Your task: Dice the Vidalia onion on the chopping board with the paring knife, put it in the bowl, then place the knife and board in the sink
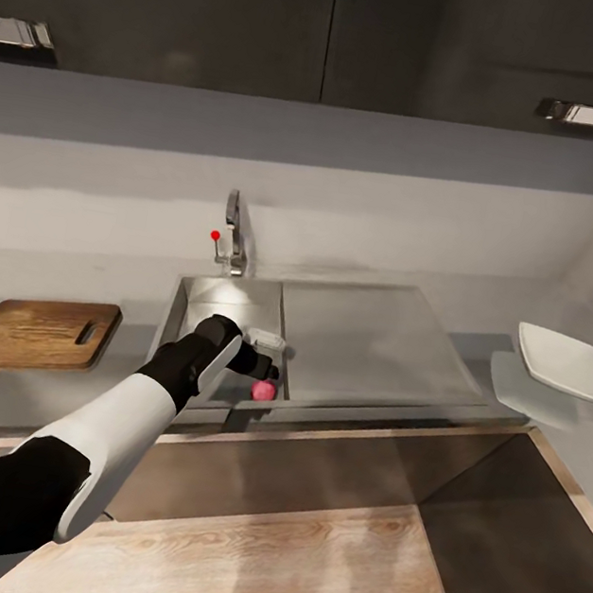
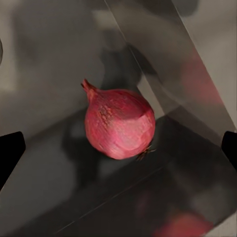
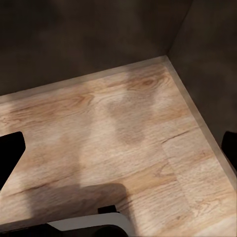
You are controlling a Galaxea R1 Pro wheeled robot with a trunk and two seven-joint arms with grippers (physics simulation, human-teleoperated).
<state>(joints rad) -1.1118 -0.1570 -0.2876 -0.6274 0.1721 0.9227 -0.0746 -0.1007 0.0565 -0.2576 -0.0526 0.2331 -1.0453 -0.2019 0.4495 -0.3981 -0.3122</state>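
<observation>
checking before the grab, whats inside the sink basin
One small pinkish-red onion lies on the grey metal basin floor near a corner, between the open left claw fingers. The arm hides part of the basin floor in the head view.

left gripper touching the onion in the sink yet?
Apart. In the left wrist view the Vidalia onion lies on the sink floor, with clear gaps to both fingertips of the open left gripper.

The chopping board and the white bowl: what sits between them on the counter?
In the head view, the sink lies between chopping board and bowl.
</observation>
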